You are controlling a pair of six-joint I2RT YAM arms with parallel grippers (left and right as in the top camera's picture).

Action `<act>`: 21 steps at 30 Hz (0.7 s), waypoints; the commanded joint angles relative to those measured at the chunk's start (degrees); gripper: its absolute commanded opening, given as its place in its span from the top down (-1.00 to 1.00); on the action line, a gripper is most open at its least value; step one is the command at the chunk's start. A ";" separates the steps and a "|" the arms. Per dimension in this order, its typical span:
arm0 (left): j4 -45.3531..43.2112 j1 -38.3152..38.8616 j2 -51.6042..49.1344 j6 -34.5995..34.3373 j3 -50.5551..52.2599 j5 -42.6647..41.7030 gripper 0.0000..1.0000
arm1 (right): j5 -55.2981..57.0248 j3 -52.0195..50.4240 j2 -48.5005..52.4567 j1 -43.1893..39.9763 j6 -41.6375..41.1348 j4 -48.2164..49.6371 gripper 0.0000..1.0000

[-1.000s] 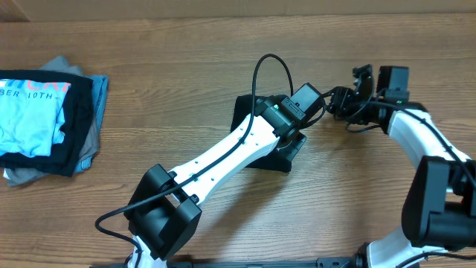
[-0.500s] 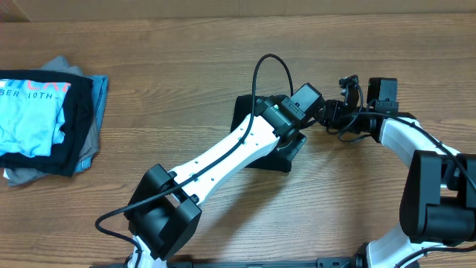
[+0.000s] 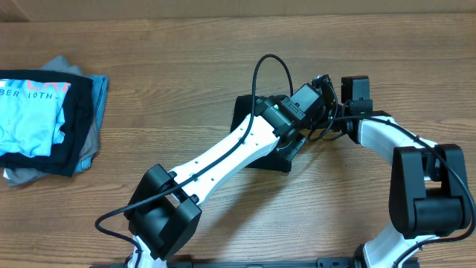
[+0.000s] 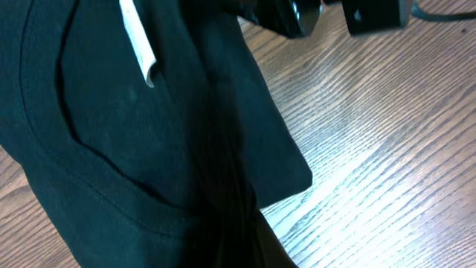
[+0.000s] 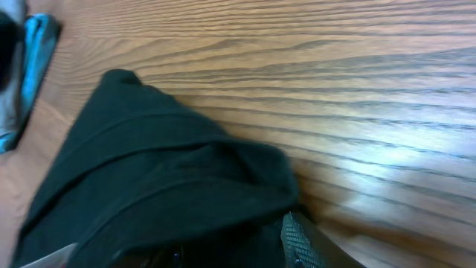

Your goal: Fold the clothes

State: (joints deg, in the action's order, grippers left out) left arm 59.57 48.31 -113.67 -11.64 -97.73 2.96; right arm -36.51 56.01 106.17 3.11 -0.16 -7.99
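The black T-shirt (image 3: 245, 115) lies folded into a small, thick bundle near the middle of the table (image 3: 186, 52), with most of it hidden under the two arms that meet over it. The left tool (image 3: 294, 134) is held up above the bundle's right side and closed tight. From its own camera a ridge of the dark cloth runs straight in toward it, so it looks to have a fold pinched. A small white neck tag (image 4: 137, 41) shows on the fabric there, and the bundle's corner rests flat on the wood. The right tool (image 3: 321, 119) reaches in from the right, just beside the left one and at the shirt's edge. In its own view one textured finger (image 5: 297, 242) sits low against the heaped black cloth, which fills the space in front of it. Its jaws stand some way apart, but I cannot tell whether they have actually caught the fabric. Well apart, at the table's far left edge, a light blue T-shirt (image 3: 30, 123) with white lettering lies on top of a stack of dark and grey garments (image 3: 83, 145).
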 commanded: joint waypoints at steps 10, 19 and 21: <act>0.44 0.24 -0.46 1.36 0.24 -0.90 0.83 | 2.34 -0.28 0.37 -0.24 0.17 4.28 0.12; 0.44 0.24 -0.46 1.36 0.24 -0.90 0.88 | 6.23 -0.31 0.37 -0.17 0.17 5.42 0.79; 0.44 0.24 -0.46 1.36 0.24 -0.90 0.87 | 6.45 -0.31 0.37 -0.17 0.17 6.29 0.79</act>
State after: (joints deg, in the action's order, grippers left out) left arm 59.94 48.31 -113.67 -11.44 -97.73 2.98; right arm -32.08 55.90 106.26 3.03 -0.19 -3.22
